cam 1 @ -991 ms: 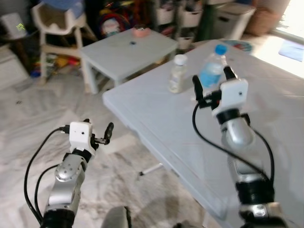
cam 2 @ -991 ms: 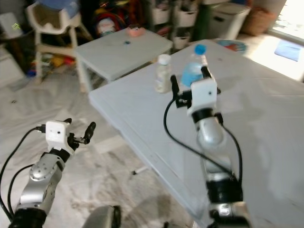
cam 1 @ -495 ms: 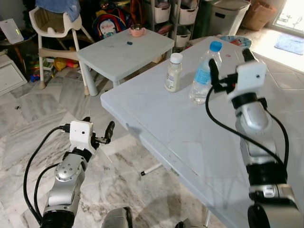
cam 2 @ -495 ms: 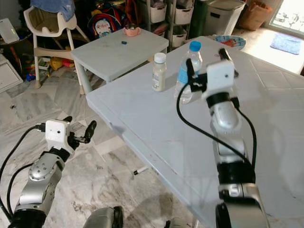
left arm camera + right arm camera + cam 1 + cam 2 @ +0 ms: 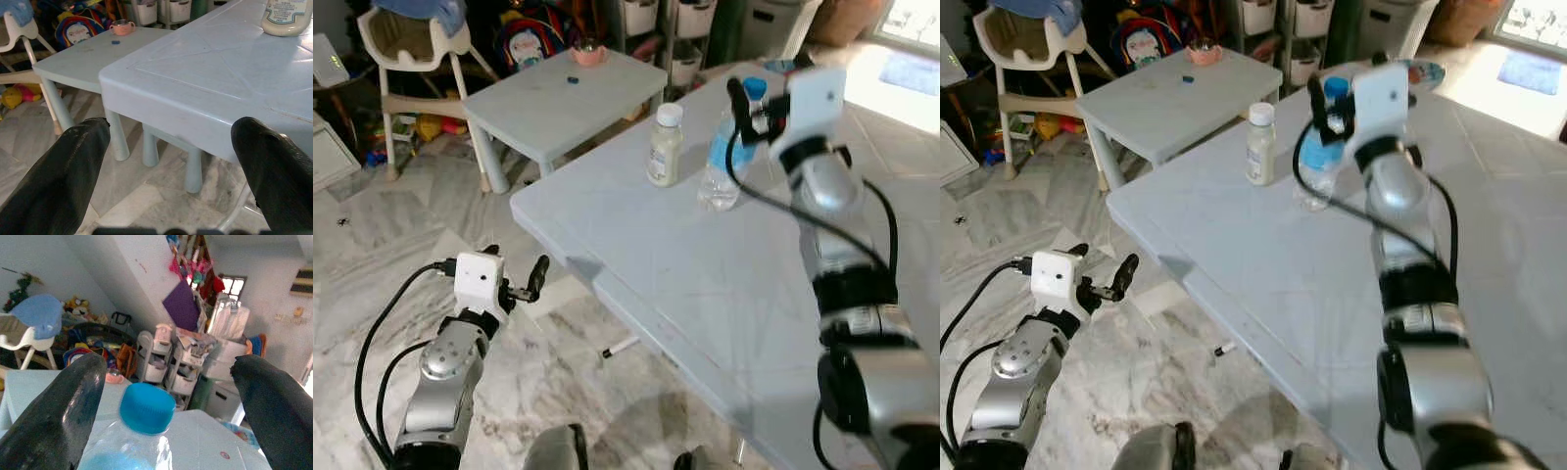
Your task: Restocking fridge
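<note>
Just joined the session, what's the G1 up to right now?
It stands at a pale blue table. The right end effector is open and raised at the blue-capped water bottle, its fingers either side of the cap, not gripping. A white-capped bottle stands beside it on the table. The left end effector hangs open off the table's edge, holding nothing.

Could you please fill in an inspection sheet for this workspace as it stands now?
Surface: pale blue table, mostly bare.
Job's things: water bottle with blue cap, upright; white-capped bottle beside it, apart.
Clutter: pink cup on small table.
Grippers: right pincer open, straddling the water bottle's cap; left pincer open, off the table edge.
Cables: black cables along both arms.
Surroundings: high chair, storage bins, marble floor.
</note>
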Available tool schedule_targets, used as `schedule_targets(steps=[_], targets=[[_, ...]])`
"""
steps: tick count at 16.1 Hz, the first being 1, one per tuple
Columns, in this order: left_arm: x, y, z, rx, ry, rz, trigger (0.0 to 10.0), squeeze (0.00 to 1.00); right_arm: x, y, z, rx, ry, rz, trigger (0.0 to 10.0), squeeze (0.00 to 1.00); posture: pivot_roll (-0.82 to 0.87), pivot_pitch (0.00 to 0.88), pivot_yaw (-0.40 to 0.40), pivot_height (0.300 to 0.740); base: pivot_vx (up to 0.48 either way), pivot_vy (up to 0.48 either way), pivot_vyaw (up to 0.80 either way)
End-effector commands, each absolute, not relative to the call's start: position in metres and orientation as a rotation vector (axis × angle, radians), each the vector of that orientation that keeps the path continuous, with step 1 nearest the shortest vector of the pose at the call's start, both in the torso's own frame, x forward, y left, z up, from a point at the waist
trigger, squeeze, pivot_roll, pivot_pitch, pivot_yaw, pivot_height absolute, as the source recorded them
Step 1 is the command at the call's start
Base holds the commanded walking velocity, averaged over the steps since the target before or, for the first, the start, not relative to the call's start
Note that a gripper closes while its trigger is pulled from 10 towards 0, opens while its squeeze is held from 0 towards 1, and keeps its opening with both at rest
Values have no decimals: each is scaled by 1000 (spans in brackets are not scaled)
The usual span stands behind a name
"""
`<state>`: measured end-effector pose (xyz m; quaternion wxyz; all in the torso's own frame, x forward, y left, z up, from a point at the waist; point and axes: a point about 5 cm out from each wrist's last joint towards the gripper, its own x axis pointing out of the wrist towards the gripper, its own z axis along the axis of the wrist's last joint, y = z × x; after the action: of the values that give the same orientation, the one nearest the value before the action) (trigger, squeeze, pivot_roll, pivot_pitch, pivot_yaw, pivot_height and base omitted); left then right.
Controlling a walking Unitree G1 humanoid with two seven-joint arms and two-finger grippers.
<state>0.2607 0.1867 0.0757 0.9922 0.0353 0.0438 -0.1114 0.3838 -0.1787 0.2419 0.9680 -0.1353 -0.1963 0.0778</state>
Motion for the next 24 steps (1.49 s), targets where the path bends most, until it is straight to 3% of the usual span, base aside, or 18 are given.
schedule_targets(steps=[1,5,7,8,9,13,15,24], targets=[[259,189,78,89,92,-225,10000,0,388,-178,245,-240,-388,154,10000,0,93,80,51,740,0,0,0],[259,188,78,93,101,-233,10000,0,400,-169,243,-145,-326,188,10000,0,96,81,55,740,0,0,0],[259,188,78,94,101,-235,10000,0,401,-162,240,-138,-311,227,3529,0,95,79,55,740,0,0,0],[260,187,78,94,101,-236,10000,0,401,-160,239,-138,-308,243,824,0,95,79,55,740,0,0,0],[261,186,78,93,101,-238,10000,0,402,-158,238,-141,-304,257,0,0,93,77,57,740,0,0,0],[262,183,78,90,103,-248,10000,0,403,-163,237,-169,-279,227,980,0,89,74,59,740,0,0,0],[262,183,77,90,104,-250,10000,0,403,-164,236,-195,-272,220,353,0,87,73,61,740,0,0,0],[260,176,73,89,115,-273,10000,0,407,-177,231,-169,-187,150,0,0,75,64,54,740,0,0,0]])
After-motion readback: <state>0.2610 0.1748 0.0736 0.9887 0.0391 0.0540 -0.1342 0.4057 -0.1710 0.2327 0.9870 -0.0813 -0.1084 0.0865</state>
